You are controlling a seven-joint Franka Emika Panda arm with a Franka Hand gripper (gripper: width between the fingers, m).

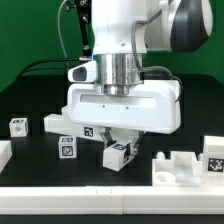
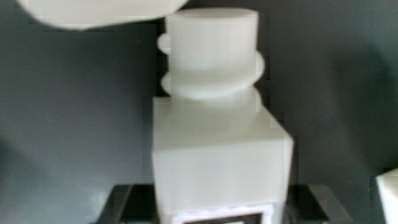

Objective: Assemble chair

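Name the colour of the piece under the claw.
White piece, black-and-white square tag; exterior view shows it best.

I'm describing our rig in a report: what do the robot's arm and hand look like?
The arm is glossy white with rounded shells and a grey cap on one joint. A round metallic-grey collar joins it to the hand, a wide white box with rounded edges. Black cables run behind the arm. No markings show.
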